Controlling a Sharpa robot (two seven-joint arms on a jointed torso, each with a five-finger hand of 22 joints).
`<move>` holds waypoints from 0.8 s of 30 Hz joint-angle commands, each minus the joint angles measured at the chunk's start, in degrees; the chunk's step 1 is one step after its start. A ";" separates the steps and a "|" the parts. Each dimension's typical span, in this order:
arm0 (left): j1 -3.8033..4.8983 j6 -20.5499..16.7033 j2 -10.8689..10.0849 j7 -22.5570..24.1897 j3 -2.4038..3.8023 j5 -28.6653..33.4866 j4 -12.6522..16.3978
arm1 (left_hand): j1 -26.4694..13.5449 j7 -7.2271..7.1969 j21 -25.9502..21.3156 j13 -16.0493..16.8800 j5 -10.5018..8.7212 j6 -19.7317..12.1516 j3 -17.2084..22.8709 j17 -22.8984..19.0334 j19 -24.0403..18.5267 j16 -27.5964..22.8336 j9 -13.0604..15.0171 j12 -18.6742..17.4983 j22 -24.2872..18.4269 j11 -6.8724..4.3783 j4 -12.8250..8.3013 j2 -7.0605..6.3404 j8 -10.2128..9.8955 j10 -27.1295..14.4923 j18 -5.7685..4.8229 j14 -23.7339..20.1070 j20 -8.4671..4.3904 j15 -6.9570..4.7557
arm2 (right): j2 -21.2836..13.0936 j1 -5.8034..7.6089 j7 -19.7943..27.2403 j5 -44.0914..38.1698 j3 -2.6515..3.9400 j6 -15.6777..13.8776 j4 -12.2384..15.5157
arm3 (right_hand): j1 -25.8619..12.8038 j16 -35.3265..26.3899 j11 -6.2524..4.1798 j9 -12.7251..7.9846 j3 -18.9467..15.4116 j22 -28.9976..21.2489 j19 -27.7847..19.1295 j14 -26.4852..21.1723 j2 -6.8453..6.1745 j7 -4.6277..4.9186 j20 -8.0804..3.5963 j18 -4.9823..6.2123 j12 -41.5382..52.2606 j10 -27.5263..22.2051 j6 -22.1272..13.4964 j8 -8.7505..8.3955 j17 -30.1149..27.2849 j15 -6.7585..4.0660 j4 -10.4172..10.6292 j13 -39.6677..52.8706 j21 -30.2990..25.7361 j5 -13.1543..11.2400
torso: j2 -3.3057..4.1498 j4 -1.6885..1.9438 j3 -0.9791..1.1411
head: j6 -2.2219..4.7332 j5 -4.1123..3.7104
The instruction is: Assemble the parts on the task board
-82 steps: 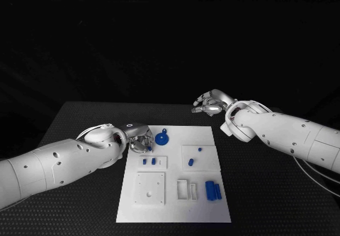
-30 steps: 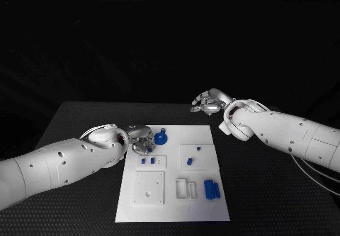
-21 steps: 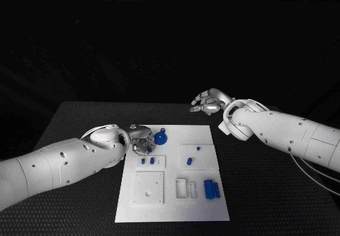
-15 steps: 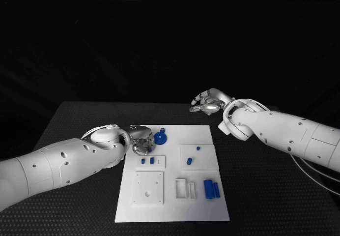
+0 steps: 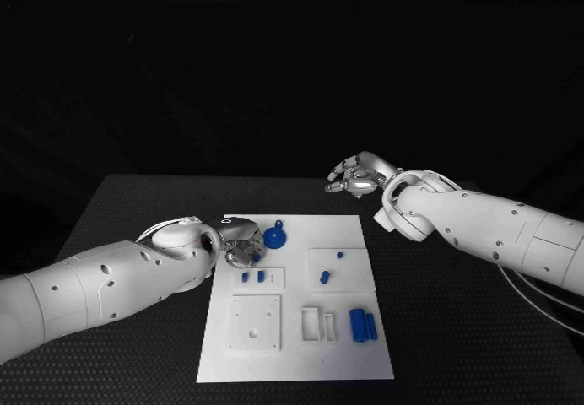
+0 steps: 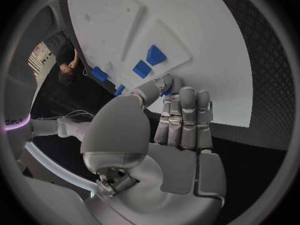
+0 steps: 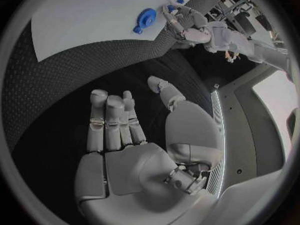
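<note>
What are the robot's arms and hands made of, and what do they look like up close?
Both arms are smooth, rounded white shells dotted with small dark screw holes. The left hand and right hand are silver metal, with segmented fingers and a bulging silver thumb base. Thin pale cables trail beside the right arm in the head view.

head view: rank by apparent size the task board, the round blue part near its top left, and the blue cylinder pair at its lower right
1. task board, by far the largest.
2. round blue part.
3. blue cylinder pair, close to the round part in apparent area, so their order is unsure.
</note>
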 commanded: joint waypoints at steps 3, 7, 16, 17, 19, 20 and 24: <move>-0.42 1.33 -0.23 -0.08 -0.28 0.25 0.03 | 0.59 -0.14 -0.26 0.03 -0.08 -1.50 -0.06 -0.05 -0.56 0.48 -0.32 -0.45 -0.01 0.26 -0.54 -1.02 -0.70 -0.25 -0.55 -0.44 -5.10 0.23 | -0.06 -0.03 0.48 -0.03 0.03 0.48 0.00 | -0.02 0.36 0.13 -0.10 -0.07 0.84 0.00 -0.25 0.72 0.46 0.19 1.68 0.19 -0.36 0.10 -0.01 -0.07 0.18 0.10 -0.08 -0.18 -0.26 | -0.02 -0.01 0.00 | 0.01 0.00; -0.42 1.44 -0.31 -0.40 -0.28 0.25 0.00 | 0.82 -0.52 -0.18 0.05 -0.21 -3.25 -0.13 -0.04 -0.60 0.71 -0.92 -0.54 0.00 0.31 -0.68 -1.60 -1.49 -0.36 -0.59 -0.54 -5.09 0.27 | -0.08 -0.03 0.48 -0.03 0.02 0.46 0.02 | -0.02 0.36 0.14 -0.11 -0.07 0.84 -0.01 -0.25 0.70 0.46 0.19 1.68 0.20 -0.37 0.09 -0.01 -0.08 0.18 0.09 -0.09 -0.18 -0.27 | -0.01 0.04 -0.02 | 0.01 0.01; -0.42 0.88 -0.47 -0.94 -0.27 0.11 -0.09 | 1.19 -0.87 -0.03 0.04 -0.50 -6.21 -0.23 -0.05 -0.59 1.09 -1.77 -0.69 0.00 0.44 -0.67 -2.40 -2.75 -0.70 -0.54 -0.68 -5.05 0.38 | -0.10 -0.04 0.49 -0.03 0.02 0.50 0.02 | -0.02 0.36 0.14 -0.12 -0.07 0.84 -0.01 -0.26 0.68 0.47 0.19 1.68 0.20 -0.38 0.06 -0.02 -0.09 0.18 0.08 -0.11 -0.19 -0.28 | 0.00 0.00 -0.01 | 0.03 0.01; -0.42 0.91 -0.47 -0.93 -0.27 0.11 -0.10 | 1.25 -0.96 -0.01 0.06 -0.49 -6.60 -0.23 -0.05 -0.57 1.17 -1.87 -0.67 -0.01 0.43 -0.62 -2.43 -2.88 -0.69 -0.52 -0.67 -5.04 0.37 | -0.10 -0.04 0.49 -0.03 0.02 0.49 0.02 | -0.02 0.36 0.14 -0.12 -0.07 0.84 -0.01 -0.26 0.69 0.47 0.19 1.68 0.21 -0.38 0.06 -0.02 -0.09 0.18 0.08 -0.12 -0.19 -0.28 | 0.00 0.00 -0.01 | 0.03 0.01; -0.42 0.75 -0.50 -0.96 -0.27 0.10 -0.11 | 1.32 -0.96 0.02 0.07 -0.50 -7.09 -0.25 -0.05 -0.54 1.26 -1.98 -0.66 -0.01 0.42 -0.58 -2.52 -3.05 -0.69 -0.50 -0.64 -5.05 0.37 | -0.11 -0.04 0.48 -0.03 0.02 0.50 0.01 | -0.01 0.36 0.14 -0.12 -0.07 0.83 -0.01 -0.27 0.69 0.47 0.19 1.68 0.21 -0.38 0.06 -0.03 -0.09 0.18 0.08 -0.12 -0.19 -0.28 | -0.01 0.00 -0.02 | 0.04 0.02; -0.42 0.77 -0.52 -0.98 -0.27 0.09 -0.11 | 1.36 -0.97 0.03 0.08 -0.49 -7.17 -0.24 -0.05 -0.53 1.29 -2.00 -0.65 -0.01 0.42 -0.58 -2.53 -3.06 -0.68 -0.49 -0.63 -5.05 0.36 | -0.11 -0.05 0.48 -0.03 0.02 0.51 0.01 | -0.01 0.36 0.14 -0.13 -0.07 0.83 -0.01 -0.27 0.69 0.47 0.19 1.68 0.21 -0.38 0.05 -0.03 -0.09 0.18 0.08 -0.13 -0.19 -0.28 | -0.01 0.00 -0.02 | 0.04 0.02; -0.42 0.64 -0.74 -1.03 -0.26 0.02 -0.06 | 1.42 -1.00 0.05 0.08 -0.50 -7.39 -0.25 -0.05 -0.50 1.34 -2.05 -0.66 -0.02 0.42 -0.57 -2.61 -3.12 -0.71 -0.47 -0.62 -5.06 0.36 | -0.14 -0.06 0.47 -0.03 0.02 0.57 0.01 | 0.00 0.36 0.14 -0.13 -0.06 0.83 -0.01 -0.27 0.69 0.47 0.19 1.68 0.22 -0.39 0.05 -0.03 -0.10 0.18 0.07 -0.14 -0.20 -0.28 | -0.03 -0.01 0.01 | 0.16 0.05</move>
